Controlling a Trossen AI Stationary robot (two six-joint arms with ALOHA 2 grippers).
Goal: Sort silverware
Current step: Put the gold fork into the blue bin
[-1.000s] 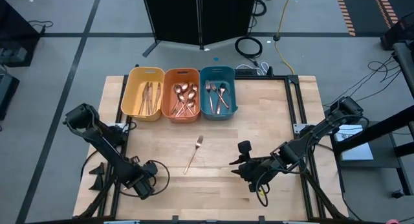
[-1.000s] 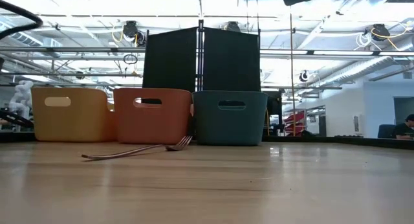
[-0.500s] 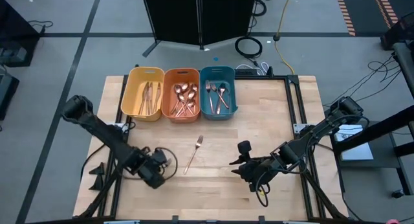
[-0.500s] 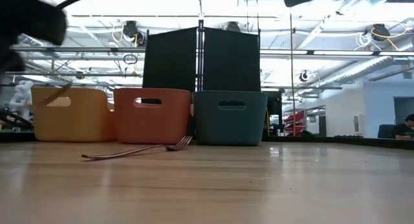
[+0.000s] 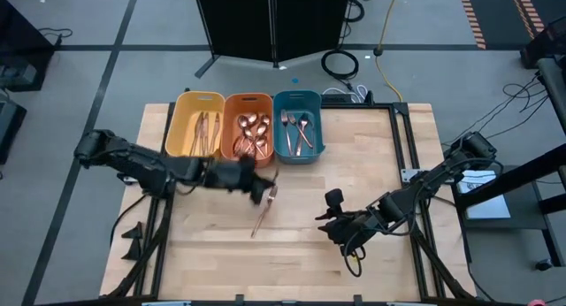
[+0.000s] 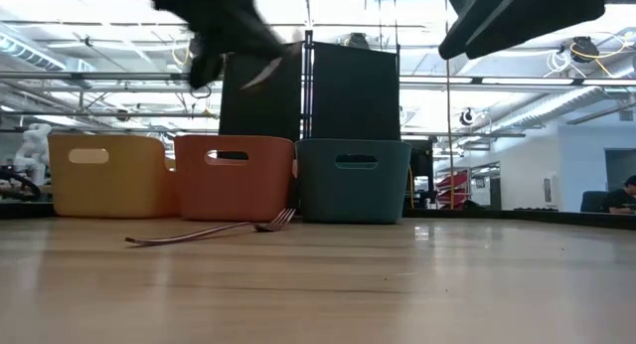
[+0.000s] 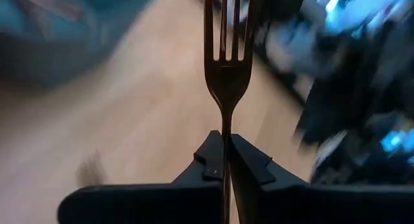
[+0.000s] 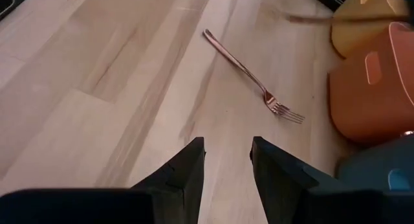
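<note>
Hovering above copper fork on wood | left gripper clenched | right gripper released

Bright overhead light; left wrist view motion-blurred, perhaps.

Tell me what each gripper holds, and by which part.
The left gripper holds a fork by its handle, fingers shut on it, tines ahead. The right gripper is open and holds nothing; a second fork lies on the table.
</note>
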